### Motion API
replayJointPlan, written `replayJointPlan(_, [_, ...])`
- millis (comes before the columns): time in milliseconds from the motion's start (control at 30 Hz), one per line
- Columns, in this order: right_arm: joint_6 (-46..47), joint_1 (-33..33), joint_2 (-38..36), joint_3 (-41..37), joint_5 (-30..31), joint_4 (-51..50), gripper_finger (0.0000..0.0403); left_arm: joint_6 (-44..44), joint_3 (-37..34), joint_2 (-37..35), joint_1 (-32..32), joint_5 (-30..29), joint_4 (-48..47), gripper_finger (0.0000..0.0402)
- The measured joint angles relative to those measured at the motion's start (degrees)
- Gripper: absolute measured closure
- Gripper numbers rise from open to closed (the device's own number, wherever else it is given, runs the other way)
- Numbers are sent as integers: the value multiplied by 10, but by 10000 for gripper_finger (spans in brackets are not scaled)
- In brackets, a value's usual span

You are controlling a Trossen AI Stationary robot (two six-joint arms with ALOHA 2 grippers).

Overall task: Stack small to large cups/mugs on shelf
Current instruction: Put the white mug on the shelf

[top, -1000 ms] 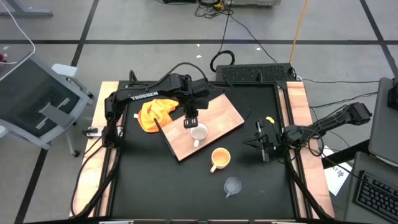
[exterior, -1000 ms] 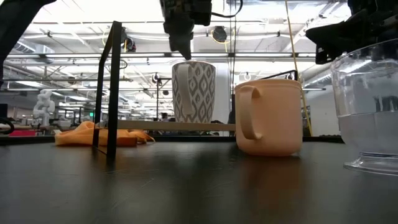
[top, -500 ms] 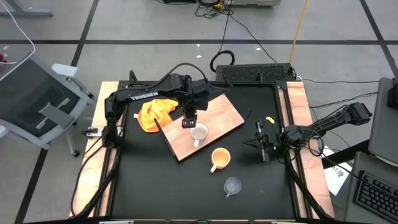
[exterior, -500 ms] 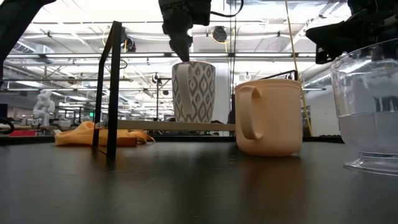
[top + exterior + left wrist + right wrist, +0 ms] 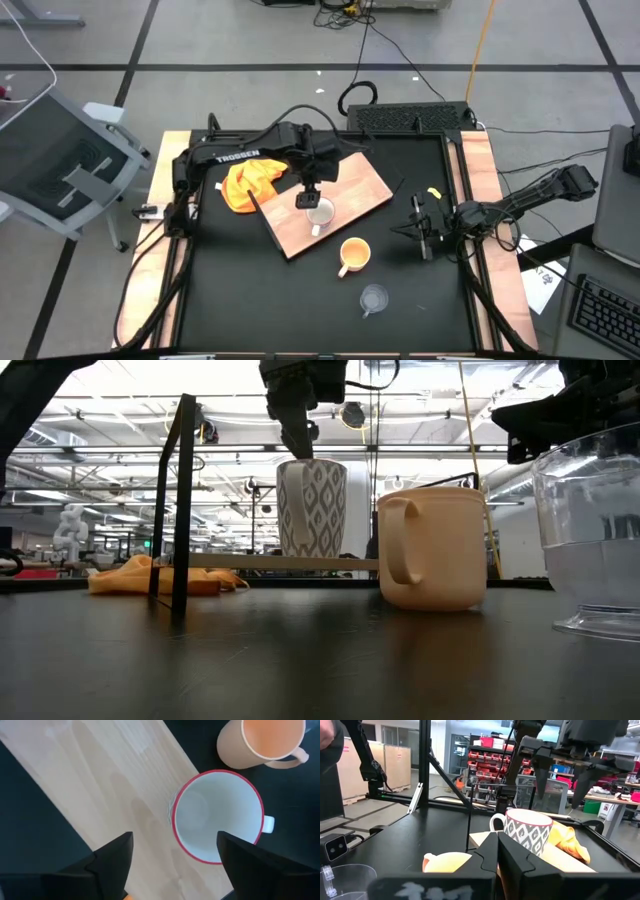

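Observation:
The white mug [image 5: 319,213], patterned grey on the outside with a red rim [image 5: 217,815], stands upright on its base on the wooden shelf board [image 5: 345,180]. My left gripper [image 5: 172,855] hovers open just above the mug's rim, one finger over its edge and one over the board, touching nothing. The yellow-orange mug [image 5: 353,254] and the clear glass cup [image 5: 373,299] stand on the black tabletop nearer the front. My right gripper [image 5: 405,231] waits shut at the table's right, low over the tabletop.
A yellow-orange cloth [image 5: 248,182] lies bunched at the board's left end. A thin black upright post [image 5: 182,500] rises near the board. A keyboard [image 5: 410,118] sits on a separate desk at the front right. Bare black tabletop [image 5: 250,290] stretches across the front left.
My left gripper has shifted slightly above the white mug's rim. The mug stays upright in the same spot on the board.

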Motion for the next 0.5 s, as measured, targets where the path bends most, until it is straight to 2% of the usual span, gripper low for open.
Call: replayJointPlan(500, [0, 0, 1, 0, 0, -9, 403, 6, 0, 30, -3, 2, 13, 114])
